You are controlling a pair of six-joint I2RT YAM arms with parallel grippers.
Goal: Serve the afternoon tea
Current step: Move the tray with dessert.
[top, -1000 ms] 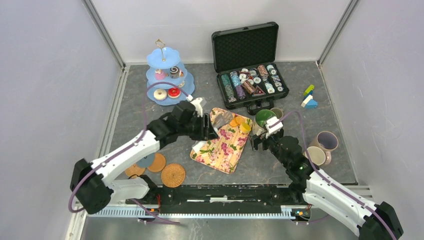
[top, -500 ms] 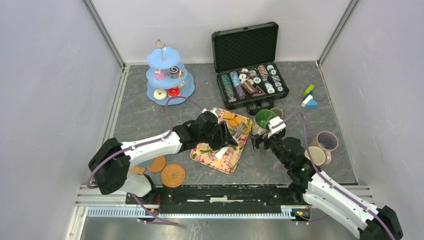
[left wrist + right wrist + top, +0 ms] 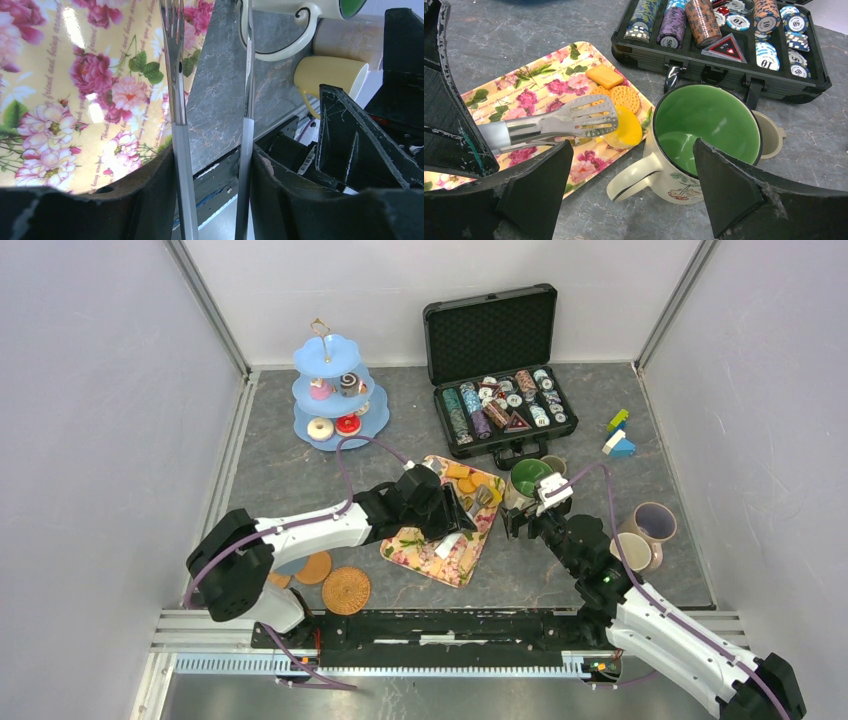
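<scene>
Holding tongs (image 3: 556, 122) over the floral tray (image 3: 519, 82), green-lined mug (image 3: 704, 125) alongside

The left gripper (image 3: 212, 175) clamps the tongs' handles, their tips ahead of it on the biscuits (image 3: 624, 97) by the tray's far edge. The right gripper (image 3: 630, 150) stands wide and empty, the mug just ahead, with a narrow strip of bare table (image 3: 499, 30) between mug and tray edge.

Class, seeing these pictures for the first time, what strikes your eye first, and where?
The flowered tray at the centre, where the left gripper holds metal tongs at the biscuits. Beside it, the green-lined mug sits before the open right gripper. At the back stand a blue tiered stand, left, and an open chip case.
</scene>
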